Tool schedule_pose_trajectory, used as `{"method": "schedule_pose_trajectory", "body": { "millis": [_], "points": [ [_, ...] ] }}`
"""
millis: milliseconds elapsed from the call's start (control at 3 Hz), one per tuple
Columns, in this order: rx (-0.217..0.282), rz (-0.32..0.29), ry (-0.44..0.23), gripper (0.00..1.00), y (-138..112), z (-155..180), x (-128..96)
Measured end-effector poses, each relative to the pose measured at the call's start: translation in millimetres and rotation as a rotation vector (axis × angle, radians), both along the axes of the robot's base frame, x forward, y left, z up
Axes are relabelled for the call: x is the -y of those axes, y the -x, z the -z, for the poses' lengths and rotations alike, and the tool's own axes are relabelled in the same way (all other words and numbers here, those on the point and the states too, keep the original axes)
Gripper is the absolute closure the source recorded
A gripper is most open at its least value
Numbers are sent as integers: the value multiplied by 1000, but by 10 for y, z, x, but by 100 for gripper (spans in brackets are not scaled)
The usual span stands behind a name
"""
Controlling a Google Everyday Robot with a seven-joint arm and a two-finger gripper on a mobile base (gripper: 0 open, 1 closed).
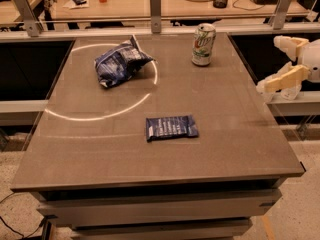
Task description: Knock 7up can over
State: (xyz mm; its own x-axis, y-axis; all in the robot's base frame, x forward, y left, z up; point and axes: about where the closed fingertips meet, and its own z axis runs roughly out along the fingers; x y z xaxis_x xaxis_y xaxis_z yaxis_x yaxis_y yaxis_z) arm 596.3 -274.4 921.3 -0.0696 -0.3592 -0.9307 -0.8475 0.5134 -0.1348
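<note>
A can (pixel 204 44) stands upright near the far edge of a desk (pixel 240 134), right of centre. The robot's hand (pixel 270 64) hovers beyond the right edge, fingers spread wide and empty, apart from the can. A crumpled bag (pixel 120 63) and a flat bag (pixel 171 127) lie further left.

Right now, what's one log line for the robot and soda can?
7up can: upright, far edge of table | gripper: right of table, fingers open, apart from can | status: not knocked yet
</note>
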Motion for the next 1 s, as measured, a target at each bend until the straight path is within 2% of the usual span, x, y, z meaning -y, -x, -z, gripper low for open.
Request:
{"method": "schedule_pose_trajectory", "body": {
  "millis": [333,1000],
  "points": [
    [13,23,-35,0,-106,131,-43],
    [17,40,-48,0,-194,165,-64]
  ]
}}
